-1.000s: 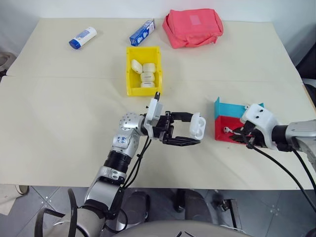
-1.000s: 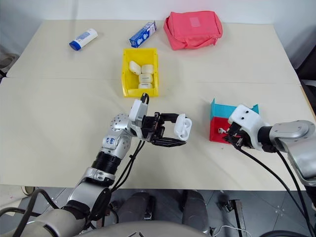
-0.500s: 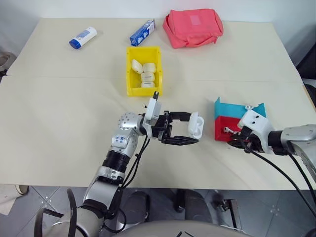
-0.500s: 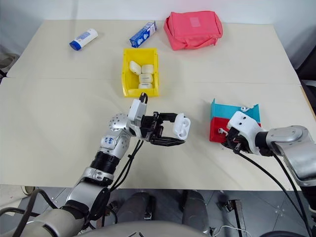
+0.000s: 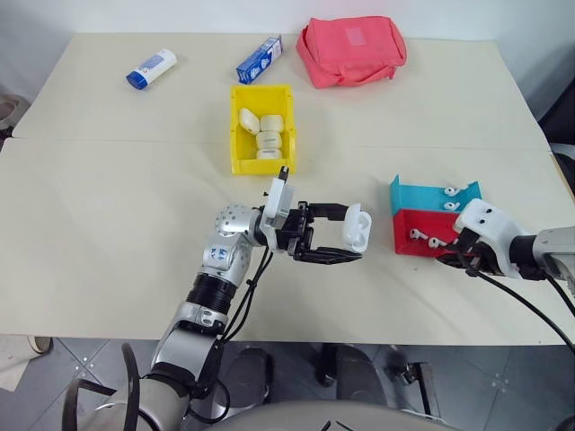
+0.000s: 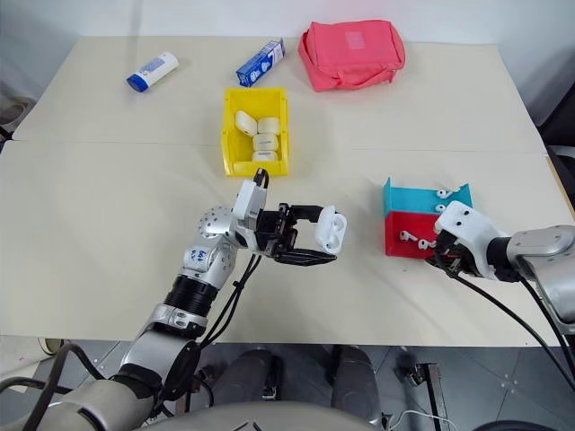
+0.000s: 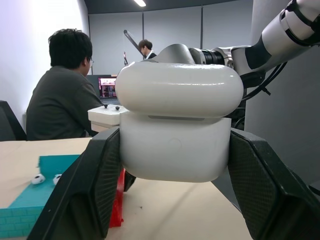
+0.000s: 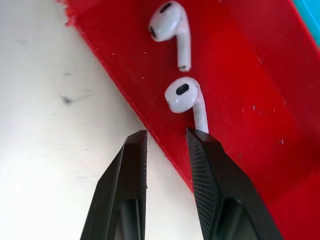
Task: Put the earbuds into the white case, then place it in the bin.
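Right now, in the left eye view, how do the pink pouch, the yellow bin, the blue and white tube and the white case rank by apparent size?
Largest to smallest:
1. pink pouch
2. yellow bin
3. blue and white tube
4. white case
The case is held up nearer the camera, so its true size may be smaller still.

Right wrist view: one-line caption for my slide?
Right pincer open over red tray edge, two white earbuds just ahead.

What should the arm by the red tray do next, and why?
Probably ease the right tool forward over the nearer earbud in the red tray and close on it. Its tips straddle the tray's edge, slightly parted and holding nothing, with the earbud's stem just ahead. The left tool grips the white case with its lid up, ready to receive it.
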